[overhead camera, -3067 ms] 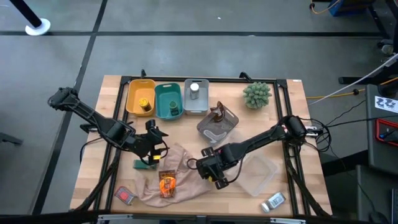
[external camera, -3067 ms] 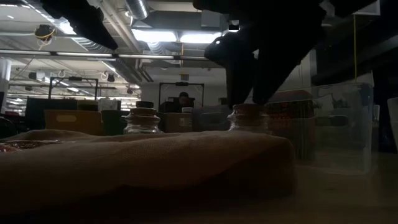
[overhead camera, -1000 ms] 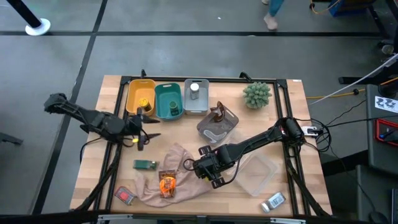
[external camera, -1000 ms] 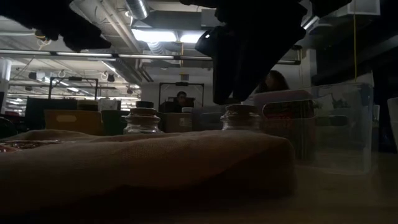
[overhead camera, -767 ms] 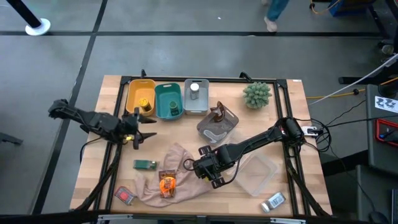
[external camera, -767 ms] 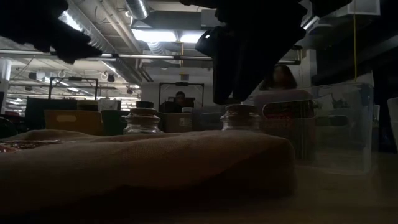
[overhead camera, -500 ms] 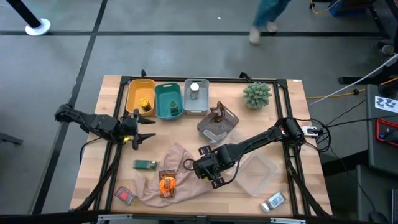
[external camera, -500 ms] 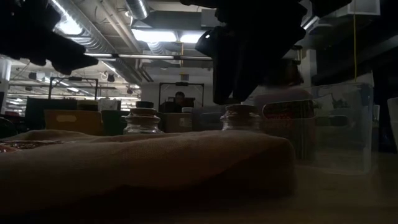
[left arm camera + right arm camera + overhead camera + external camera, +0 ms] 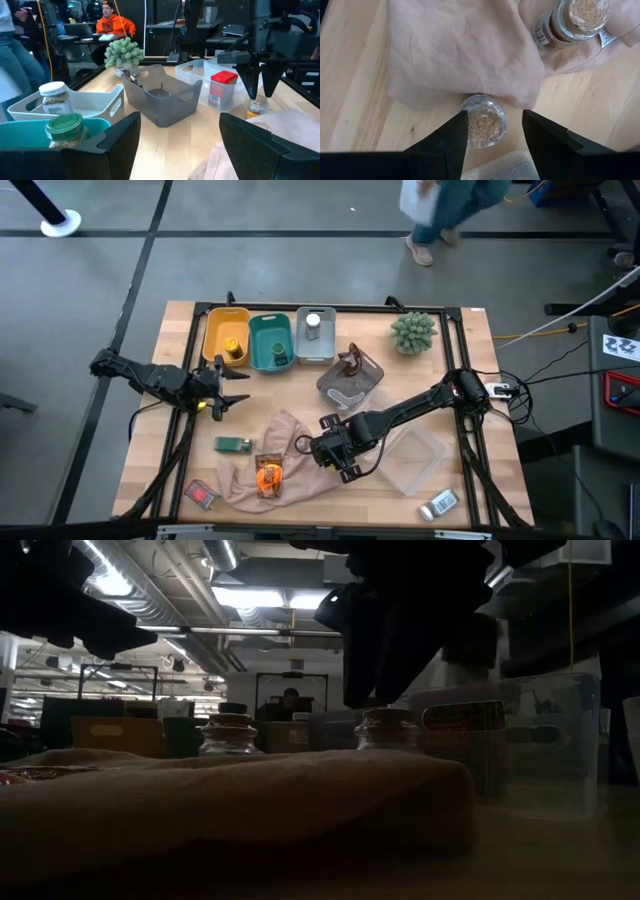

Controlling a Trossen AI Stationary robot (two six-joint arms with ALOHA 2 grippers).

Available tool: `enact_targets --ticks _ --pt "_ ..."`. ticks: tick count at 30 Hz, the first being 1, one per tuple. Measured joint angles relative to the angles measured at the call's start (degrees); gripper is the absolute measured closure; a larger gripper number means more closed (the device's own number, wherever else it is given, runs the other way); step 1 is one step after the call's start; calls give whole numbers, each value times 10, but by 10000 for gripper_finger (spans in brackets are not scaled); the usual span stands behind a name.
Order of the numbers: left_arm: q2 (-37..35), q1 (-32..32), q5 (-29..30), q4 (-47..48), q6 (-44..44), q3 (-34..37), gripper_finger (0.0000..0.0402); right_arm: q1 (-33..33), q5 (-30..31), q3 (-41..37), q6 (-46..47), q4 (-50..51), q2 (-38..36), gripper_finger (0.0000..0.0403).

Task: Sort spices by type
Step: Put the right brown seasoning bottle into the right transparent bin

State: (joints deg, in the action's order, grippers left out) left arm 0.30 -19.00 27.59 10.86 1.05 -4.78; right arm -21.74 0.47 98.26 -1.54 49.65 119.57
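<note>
1. A yellow jar [image 9: 231, 347] is held in the yellow bin [image 9: 213, 330], a green-lidded jar [image 9: 64, 127] in the teal bin [image 9: 262, 336], and a white-capped jar [image 9: 313, 326] in the grey bin [image 9: 327, 340].
2. Since the earlier frame, little has changed.
3. The right gripper [image 9: 492, 135] is poised above a cork-topped jar [image 9: 482, 121] beside the cloth [image 9: 290, 442], its fingers [image 9: 449, 139] parted, nothing held.
4. The left gripper [image 9: 232, 389] is kept beside the yellow bin, fingers spread and empty.

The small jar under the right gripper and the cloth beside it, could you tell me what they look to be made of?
Jar: likely clear glass, glossy; its rim shines and the speckled spice shows through. Cloth: woven beige fabric, matte, perhaps linen or cotton; visible weave and soft folds.
</note>
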Motion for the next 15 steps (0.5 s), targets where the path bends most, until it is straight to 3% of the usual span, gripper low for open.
enact_targets --ticks 13,15 --pt "0 0 0 2 0 0 147 0 0 0 0 0 0 216" --pt "0 0 0 2 0 0 147 0 -31 0 -1 5 0 216"
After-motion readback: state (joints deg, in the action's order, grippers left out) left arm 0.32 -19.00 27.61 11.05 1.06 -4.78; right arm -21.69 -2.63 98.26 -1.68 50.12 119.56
